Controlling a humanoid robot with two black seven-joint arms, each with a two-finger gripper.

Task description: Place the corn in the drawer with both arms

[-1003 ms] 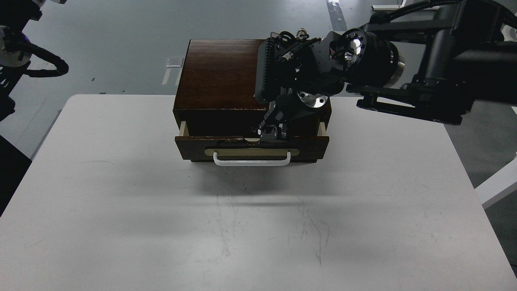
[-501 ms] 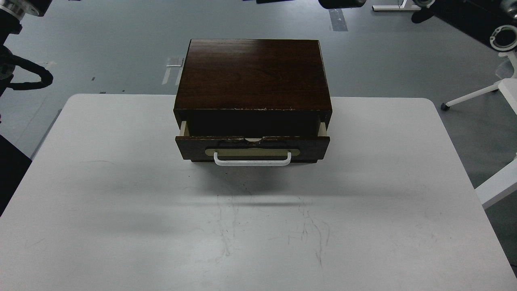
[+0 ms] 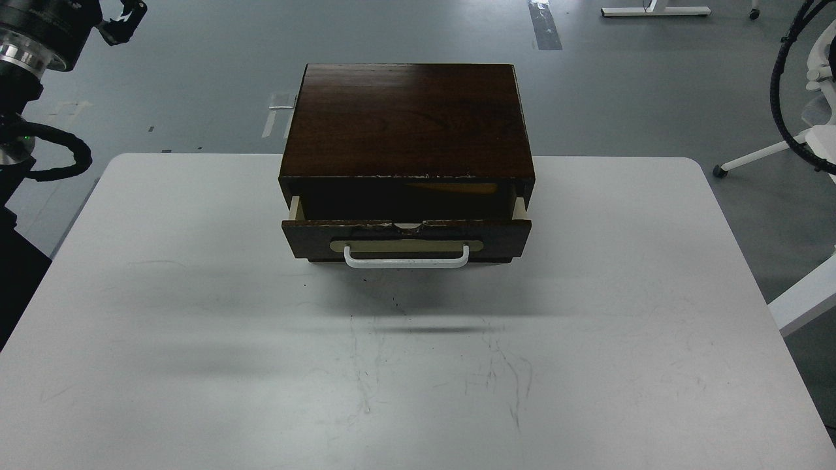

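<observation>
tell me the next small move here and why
Probably keep drawing both arms back, clear of the drawer. It stands partly open, a yellowish shape, likely the corn, lies in its shadowed back, and the right gripper is out of view.

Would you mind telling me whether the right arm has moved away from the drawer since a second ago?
Yes. It reached over the wooden box into the open drawer then; now it has withdrawn rightwards out of view.

Dark brown drawer [image 3: 405,238] part-open w/ yellow corn [image 3: 450,188] lying sideways in its shadowed rear.
</observation>
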